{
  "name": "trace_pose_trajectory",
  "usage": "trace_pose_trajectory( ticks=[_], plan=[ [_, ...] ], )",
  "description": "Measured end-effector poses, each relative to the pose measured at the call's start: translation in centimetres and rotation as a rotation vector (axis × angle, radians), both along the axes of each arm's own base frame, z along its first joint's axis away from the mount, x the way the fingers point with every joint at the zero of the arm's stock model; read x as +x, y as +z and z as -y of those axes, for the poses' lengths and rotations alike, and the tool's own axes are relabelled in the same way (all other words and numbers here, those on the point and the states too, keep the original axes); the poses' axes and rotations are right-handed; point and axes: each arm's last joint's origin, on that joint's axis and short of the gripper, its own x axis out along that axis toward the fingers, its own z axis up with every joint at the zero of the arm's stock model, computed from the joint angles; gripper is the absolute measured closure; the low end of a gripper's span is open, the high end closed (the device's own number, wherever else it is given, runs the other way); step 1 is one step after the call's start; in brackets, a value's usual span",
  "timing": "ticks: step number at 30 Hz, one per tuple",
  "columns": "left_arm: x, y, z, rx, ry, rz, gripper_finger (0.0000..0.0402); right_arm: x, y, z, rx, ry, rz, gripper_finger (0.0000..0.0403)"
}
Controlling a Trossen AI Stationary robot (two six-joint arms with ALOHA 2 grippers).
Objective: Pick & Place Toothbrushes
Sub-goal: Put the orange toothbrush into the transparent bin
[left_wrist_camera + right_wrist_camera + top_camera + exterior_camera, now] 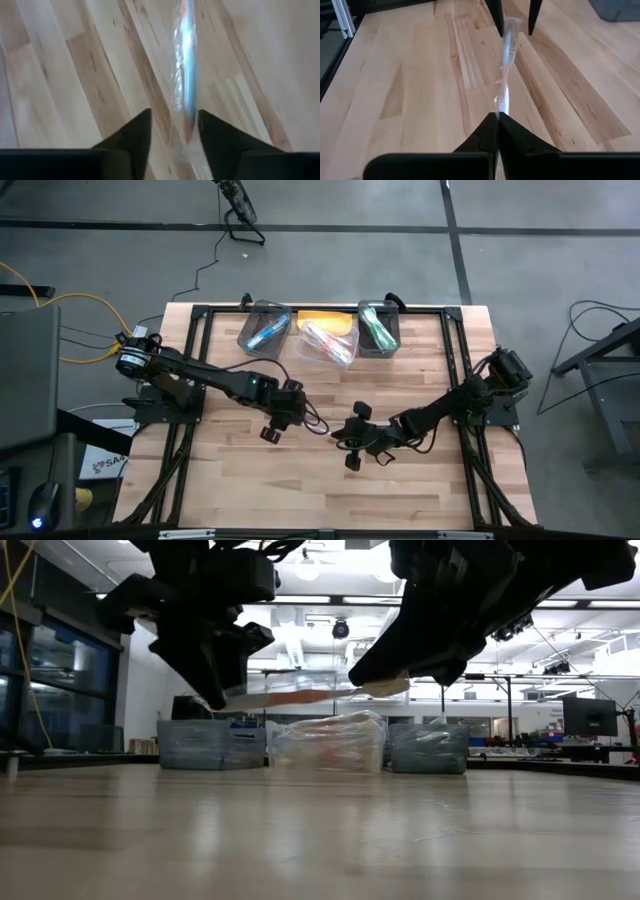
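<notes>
Your surface (420, 490) is pale butcher-block wood, its planks streaked with grain, in an open workshop with ceiling lights. Three plastic bins (325, 330) sit along its far edge. A toothbrush (506, 65) in crinkly clear wrap hangs lengthwise between both arms: the right gripper (497, 117) clenches one end, while the left gripper (174, 125) has its jaws parted around the other.

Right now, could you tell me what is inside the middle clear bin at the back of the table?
The middle bin holds pink and white toothbrushes piled loosely; whatever lies beneath the top ones is covered.
</notes>
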Motion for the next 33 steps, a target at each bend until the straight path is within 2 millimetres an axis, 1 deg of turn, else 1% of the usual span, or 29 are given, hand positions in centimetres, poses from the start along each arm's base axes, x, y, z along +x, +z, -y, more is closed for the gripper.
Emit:
trace_pose_trajectory(
  ticks=[2,4,7,12,15,18,21,24,26,30,33],
  plan=[
    [-0.1,0.3,0.0,0.003,0.003,-0.025,0.0226,0.0,0.0,0.0,0.009,-0.006,-0.001,0.0399],
    [-0.2,0.8,-0.1,0.002,0.022,-0.049,0.0204,0.0,0.0,0.0,0.011,-0.008,-0.003,0.0399],
    [-0.5,1.5,-0.2,0.028,0.074,-0.094,0.0189,0.0,0.0,0.1,0.005,-0.023,0.0,0.0399],
    [-1.6,2.7,-0.5,0.053,0.132,-0.114,0.0193,-0.2,0.8,1.2,0.02,-0.077,-0.004,0.0399],
    [-2.8,3.0,-0.7,0.047,0.154,-0.099,0.0201,-0.6,1.7,2.0,-0.001,-0.132,-0.016,0.0399],
    [-4.3,3.1,-1.0,0.031,0.201,-0.061,0.0212,-1.4,3.1,2.8,-0.029,-0.172,-0.018,0.0399],
    [-6.0,2.6,-1.3,0.002,0.246,0.008,0.0222,-2.0,4.7,3.8,-0.065,-0.209,0.0,0.0399],
    [-7.5,1.8,-1.6,-0.044,0.272,0.12,0.0228,-2.3,5.7,5.4,-0.12,-0.258,0.001,0.0399],
    [-8.5,0.8,-1.8,-0.07,0.282,0.182,0.023,-2.4,6.2,6.8,-0.155,-0.295,-0.003,0.0399],
    [-10.0,-0.6,-2.0,-0.119,0.281,0.319,0.0231,-1.8,6.7,10.5,-0.187,-0.362,-0.004,0.0399],
    [-10.6,-1.5,-2.1,-0.142,0.277,0.383,0.0231,-1.4,6.4,13.6,-0.197,-0.396,-0.031,0.0399]
  ],
)
